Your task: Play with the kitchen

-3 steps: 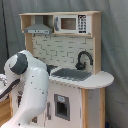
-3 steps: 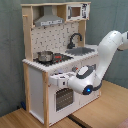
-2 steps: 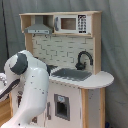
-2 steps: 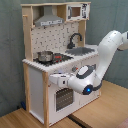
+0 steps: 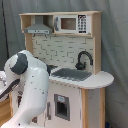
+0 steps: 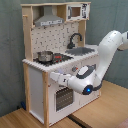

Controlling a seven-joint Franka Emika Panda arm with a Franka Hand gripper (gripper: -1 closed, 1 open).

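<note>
The kitchen (image 5: 70,60) (image 6: 55,60) stands upright on a wooden floor (image 6: 100,107) against a grey backdrop (image 5: 115,50), tall white and pale wood. In the second exterior view its hob (image 6: 55,58) carries a small metal pot (image 6: 45,55), with the grey sink (image 6: 82,50) and black tap (image 6: 75,39) beside it, hood (image 6: 48,21) and microwave (image 6: 75,11) up top. My arm (image 6: 107,55) bends across the front, my gripper (image 6: 54,76) at the upper edge of the oven door (image 6: 62,97); I cannot tell its finger state. In the first exterior view my arm (image 5: 30,87) hides the kitchen's left front.
</note>
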